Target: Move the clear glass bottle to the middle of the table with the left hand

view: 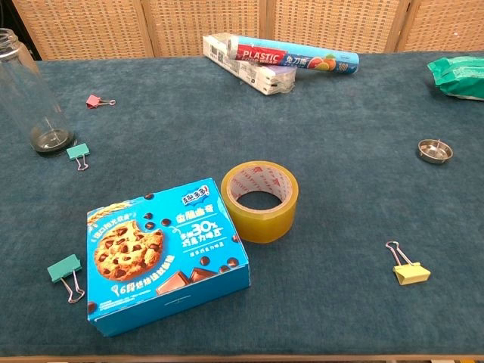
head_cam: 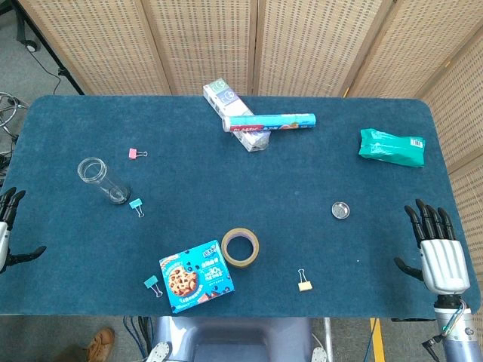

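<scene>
The clear glass bottle (head_cam: 103, 180) stands upright on the left side of the blue table, uncapped; the chest view shows the bottle (view: 30, 98) at its far left edge. My left hand (head_cam: 7, 230) hovers at the table's left edge, fingers spread, holding nothing, well left of and nearer than the bottle. My right hand (head_cam: 436, 249) sits at the front right corner, fingers spread and empty. Neither hand appears in the chest view.
A teal binder clip (head_cam: 136, 205) lies just beside the bottle, a pink clip (head_cam: 136, 154) behind it. Tape roll (head_cam: 240, 246), cookie box (head_cam: 196, 276), another teal clip (head_cam: 153, 285) and a yellow clip (head_cam: 304, 283) lie in front. Plastic-wrap boxes (head_cam: 253, 123), green packet (head_cam: 391, 146), metal lid (head_cam: 341, 210).
</scene>
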Motion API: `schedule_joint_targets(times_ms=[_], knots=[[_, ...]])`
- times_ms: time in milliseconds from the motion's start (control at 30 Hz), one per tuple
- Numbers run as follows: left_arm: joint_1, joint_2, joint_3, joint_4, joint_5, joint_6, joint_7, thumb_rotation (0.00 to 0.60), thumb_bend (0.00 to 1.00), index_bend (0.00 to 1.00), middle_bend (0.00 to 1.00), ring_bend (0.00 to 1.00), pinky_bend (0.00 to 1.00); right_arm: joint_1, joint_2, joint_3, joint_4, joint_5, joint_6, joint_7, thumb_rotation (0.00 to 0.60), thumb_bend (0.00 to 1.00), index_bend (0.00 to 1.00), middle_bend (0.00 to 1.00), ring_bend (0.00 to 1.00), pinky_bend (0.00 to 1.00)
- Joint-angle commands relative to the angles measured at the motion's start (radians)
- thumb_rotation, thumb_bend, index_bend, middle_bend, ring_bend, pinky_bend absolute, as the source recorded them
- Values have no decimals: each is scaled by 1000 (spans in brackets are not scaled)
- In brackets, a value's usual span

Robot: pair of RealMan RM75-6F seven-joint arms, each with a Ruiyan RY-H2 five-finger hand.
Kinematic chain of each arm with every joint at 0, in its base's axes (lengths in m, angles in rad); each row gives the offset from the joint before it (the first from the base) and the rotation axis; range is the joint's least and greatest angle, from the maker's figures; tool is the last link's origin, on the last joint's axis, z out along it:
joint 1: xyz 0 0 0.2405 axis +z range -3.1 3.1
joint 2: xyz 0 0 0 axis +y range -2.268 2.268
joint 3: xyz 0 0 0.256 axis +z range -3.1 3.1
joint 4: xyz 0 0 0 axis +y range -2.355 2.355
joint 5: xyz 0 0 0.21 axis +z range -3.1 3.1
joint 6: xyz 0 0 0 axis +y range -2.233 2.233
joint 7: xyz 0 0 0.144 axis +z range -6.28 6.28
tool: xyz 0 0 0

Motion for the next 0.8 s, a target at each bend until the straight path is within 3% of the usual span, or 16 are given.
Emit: schedule_joint_targets(times_ms=[33, 400, 600, 800], knots=[[0, 0, 0, 2, 1, -4, -7, 600, 0, 0, 0, 0, 0, -1, 0, -3, -2, -3, -1, -2, 600, 0, 0, 0, 0, 0], [-16, 10, -19, 47, 18, -36, -165, 600, 0, 0, 0, 0, 0, 2, 5, 0, -10, 5, -18, 21, 600, 0, 0, 0, 0, 0], [-126, -71, -63, 253, 60, -189, -515, 600, 0, 0, 0, 0, 0, 9, 5, 4, -2, 24, -44, 35, 600, 0, 0, 0, 0, 0], [-211, -122, -73, 369, 95, -276, -630, 600, 0, 0, 0, 0, 0, 12, 5, 7, 2, 35, -54, 41, 600, 0, 0, 0, 0, 0]])
